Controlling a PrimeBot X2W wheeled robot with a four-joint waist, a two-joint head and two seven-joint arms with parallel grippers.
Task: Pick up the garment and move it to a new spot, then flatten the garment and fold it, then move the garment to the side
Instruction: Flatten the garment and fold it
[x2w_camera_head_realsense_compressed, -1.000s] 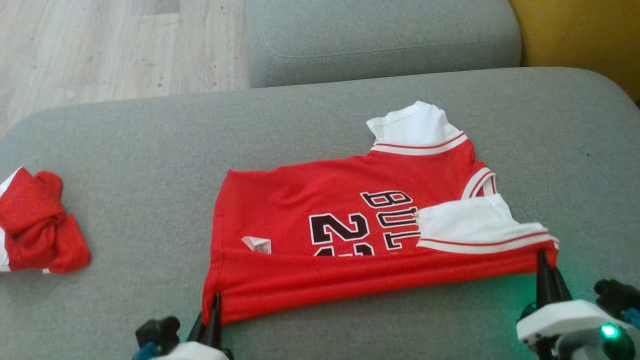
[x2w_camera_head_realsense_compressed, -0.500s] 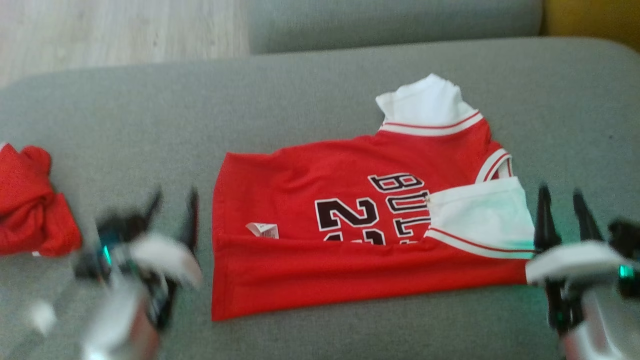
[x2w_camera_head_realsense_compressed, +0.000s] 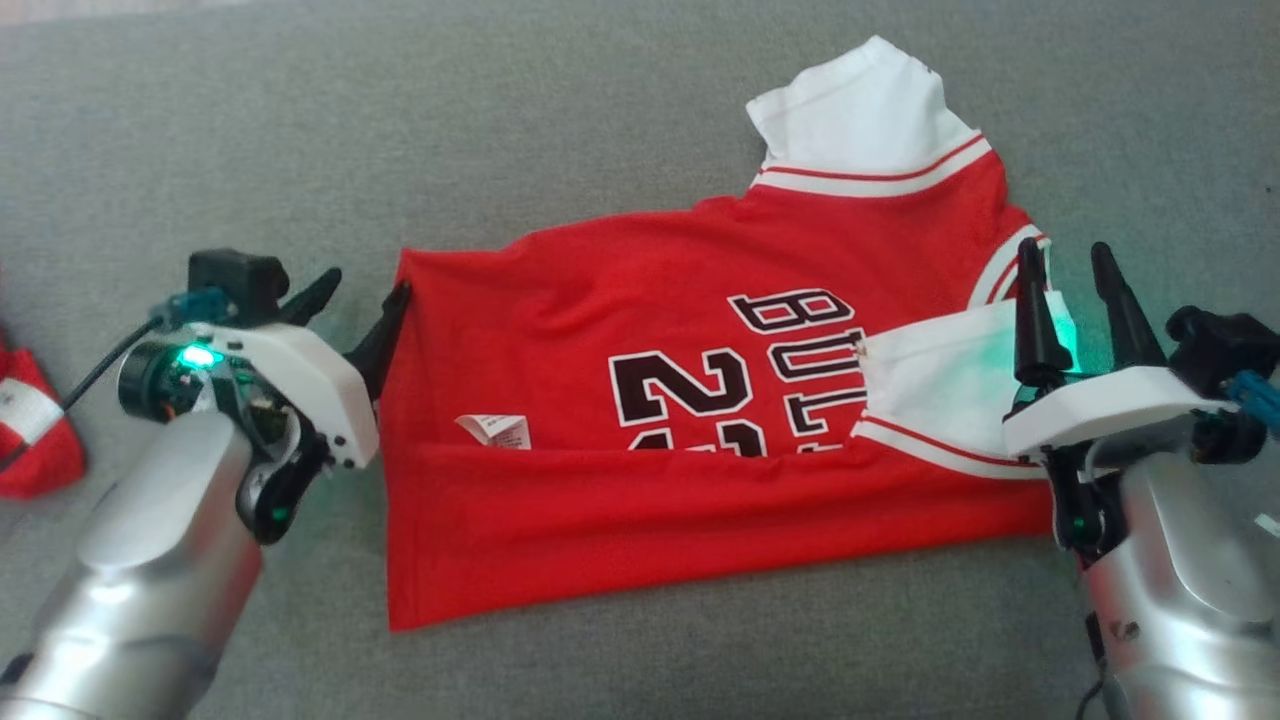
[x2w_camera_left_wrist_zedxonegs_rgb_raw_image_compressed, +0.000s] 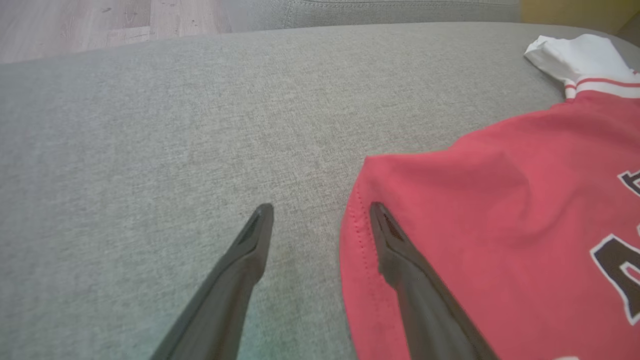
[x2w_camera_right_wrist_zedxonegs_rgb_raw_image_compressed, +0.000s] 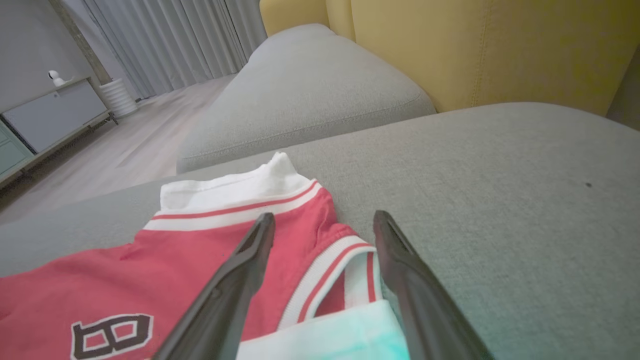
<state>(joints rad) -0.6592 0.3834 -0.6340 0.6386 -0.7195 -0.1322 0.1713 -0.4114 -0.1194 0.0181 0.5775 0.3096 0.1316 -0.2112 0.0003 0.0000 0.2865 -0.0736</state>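
The garment (x2w_camera_head_realsense_compressed: 620, 300) is a red jersey with white sleeves and black lettering. It lies flat on the grey sofa cushion (x2w_camera_head_realsense_compressed: 600, 130), its near edge folded up over the print. My left gripper (x2w_camera_head_realsense_compressed: 358, 295) stands open at the jersey's left hem. In the left wrist view, that gripper (x2w_camera_left_wrist_zedxonegs_rgb_raw_image_compressed: 320, 207) has one finger over the hem of the jersey (x2w_camera_left_wrist_zedxonegs_rgb_raw_image_compressed: 500, 225) and the other over bare cushion. My right gripper (x2w_camera_head_realsense_compressed: 1063, 255) is open over the collar end. In the right wrist view, its open fingers (x2w_camera_right_wrist_zedxonegs_rgb_raw_image_compressed: 324, 216) straddle the jersey's (x2w_camera_right_wrist_zedxonegs_rgb_raw_image_compressed: 175, 265) striped collar trim. Neither holds anything.
A second crumpled red garment (x2w_camera_head_realsense_compressed: 35, 420) lies at the cushion's left edge. Beyond the cushion are another grey cushion (x2w_camera_right_wrist_zedxonegs_rgb_raw_image_compressed: 310, 85), a yellow backrest (x2w_camera_right_wrist_zedxonegs_rgb_raw_image_compressed: 450, 45) and wooden floor (x2w_camera_left_wrist_zedxonegs_rgb_raw_image_compressed: 75, 25).
Both grippers let go of the folded near edge, opened, and moved farther along the jersey's two sides. The camera tilted down, shifting the whole picture.
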